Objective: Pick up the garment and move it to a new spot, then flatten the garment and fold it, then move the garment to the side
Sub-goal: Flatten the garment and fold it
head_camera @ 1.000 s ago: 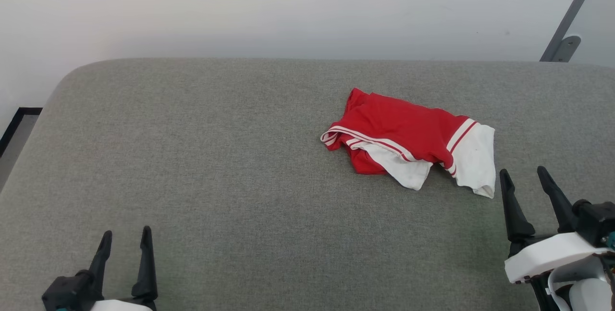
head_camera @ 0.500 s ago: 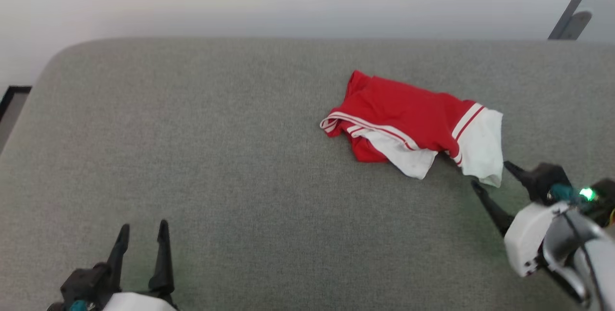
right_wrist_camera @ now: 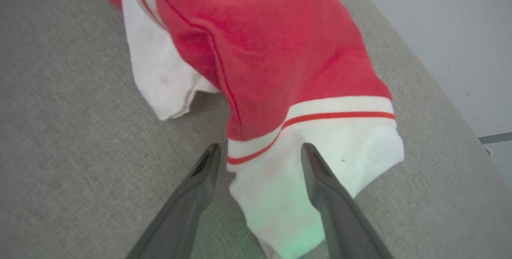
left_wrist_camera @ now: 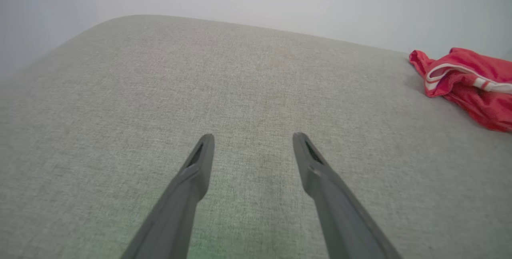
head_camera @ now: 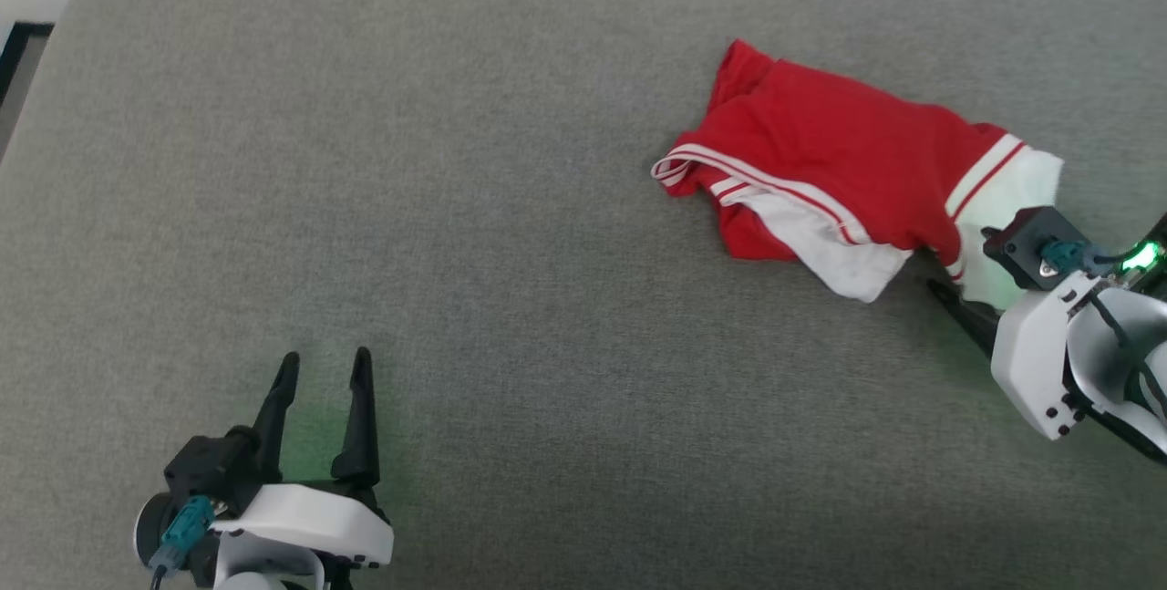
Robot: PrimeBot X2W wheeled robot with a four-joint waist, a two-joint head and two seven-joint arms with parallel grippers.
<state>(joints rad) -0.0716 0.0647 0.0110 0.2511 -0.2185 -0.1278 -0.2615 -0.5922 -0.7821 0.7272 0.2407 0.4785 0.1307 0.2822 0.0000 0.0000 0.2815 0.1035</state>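
The red T-shirt (head_camera: 848, 161) lies in a crumpled heap on the grey cloth worktop (head_camera: 456, 161), on the far right part of it. It is bunched up, with folds lying over each other and one white sleeve (right_wrist_camera: 340, 151) sticking out toward the near right edge of the worktop.

The right claw (right_wrist_camera: 260, 149) is spread wide and holds nothing. It is low over the near right part of the worktop. One finger is beside the sleeve's edge and the other is over the sleeve. I cannot tell if they touch the cloth. The left claw (head_camera: 326, 356) is also spread wide and empty, over the near left part of the worktop, well apart from the T-shirt.

The T-shirt looks soft, thin and light. It will bend and droop, not keep its shape. It will not break. It may slip out of a small pinch, and if only one layer is grabbed the rest will hang down and stay tangled.

A good place to take hold looks like the sleeve, close to the striped band (right_wrist_camera: 340, 115), where the cloth seems thicker. The claw should go low enough to get cloth between both fingers.
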